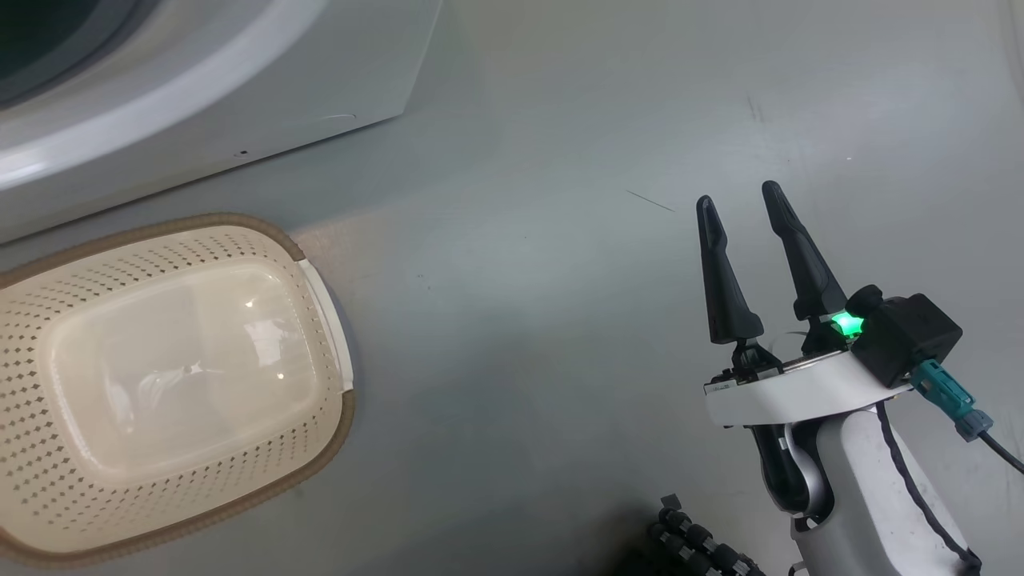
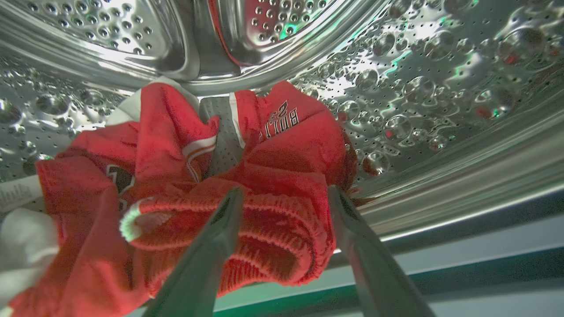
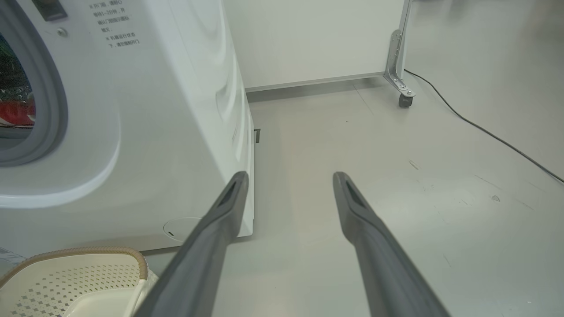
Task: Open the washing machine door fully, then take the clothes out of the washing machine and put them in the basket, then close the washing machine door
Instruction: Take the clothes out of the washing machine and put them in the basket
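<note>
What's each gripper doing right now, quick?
Left gripper: open, astride a fold of clothes.
Right gripper: open, empty, above the floor.

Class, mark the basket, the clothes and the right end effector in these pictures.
basket (image 1: 24, 384): head view, perforated side wall.
clothes (image 2: 286, 149): left wrist view, red fabric below the dark lettering.
right end effector (image 1: 738, 194): head view, midway between its two fingertips.
</note>
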Robot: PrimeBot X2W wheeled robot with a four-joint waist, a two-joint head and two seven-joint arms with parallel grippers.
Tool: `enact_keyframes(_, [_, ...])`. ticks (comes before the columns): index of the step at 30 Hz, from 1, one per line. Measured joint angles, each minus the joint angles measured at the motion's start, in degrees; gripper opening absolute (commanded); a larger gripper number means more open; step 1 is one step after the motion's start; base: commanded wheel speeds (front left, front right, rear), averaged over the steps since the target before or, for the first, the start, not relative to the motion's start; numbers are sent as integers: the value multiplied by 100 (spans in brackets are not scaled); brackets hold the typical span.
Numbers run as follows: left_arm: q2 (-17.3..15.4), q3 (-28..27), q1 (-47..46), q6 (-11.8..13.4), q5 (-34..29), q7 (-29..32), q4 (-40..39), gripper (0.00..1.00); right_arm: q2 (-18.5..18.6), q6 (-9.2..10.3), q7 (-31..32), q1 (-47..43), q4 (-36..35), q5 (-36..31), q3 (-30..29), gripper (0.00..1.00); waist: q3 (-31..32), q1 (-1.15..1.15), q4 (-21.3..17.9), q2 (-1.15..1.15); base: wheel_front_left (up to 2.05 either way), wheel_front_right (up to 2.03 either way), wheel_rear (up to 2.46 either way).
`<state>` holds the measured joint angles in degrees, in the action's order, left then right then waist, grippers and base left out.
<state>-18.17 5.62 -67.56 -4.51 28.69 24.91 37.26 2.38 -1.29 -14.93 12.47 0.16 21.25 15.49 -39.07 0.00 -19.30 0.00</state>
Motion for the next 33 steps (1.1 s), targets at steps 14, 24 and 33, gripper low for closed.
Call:
enact_keyframes(14, [-81, 46, -186, 76, -9, 375, 476, 0, 0, 43, 0, 118, 36, 93, 0, 100, -94, 0, -83, 0, 0, 0, 0])
enact_keyframes(24, [115, 33, -187, 36, 12, -2, 510, 0, -1, 94, 0, 125, 54, 91, -159, 100, -93, 0, 41, 0, 0, 0, 0])
enact_keyframes(33, [185, 34, -125, -46, 12, -554, 447, 0, -1, 86, 0, 140, 64, 20, -212, 100, -21, 0, 238, 0, 0, 0, 0])
